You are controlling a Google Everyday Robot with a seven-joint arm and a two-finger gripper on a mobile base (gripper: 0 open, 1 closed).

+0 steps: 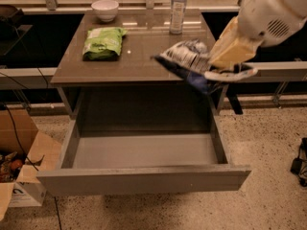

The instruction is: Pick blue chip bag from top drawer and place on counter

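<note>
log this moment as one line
gripper shut on blue chip bag | bag in air at counter right front corner | top drawer open, empty | not yet placed

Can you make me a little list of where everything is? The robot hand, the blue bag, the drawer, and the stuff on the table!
gripper: up in the air over the counter's front right corner, shut on the bag
blue chip bag: held in the gripper, hanging above the counter, not touching it
top drawer: pulled open, no bag inside
counter: brown tabletop above the drawer
green chip bag: lying on the counter's left side
white bowl: back left of the counter
clear bottle: standing upright at the back
cardboard box: on the floor, left of the drawer
</note>
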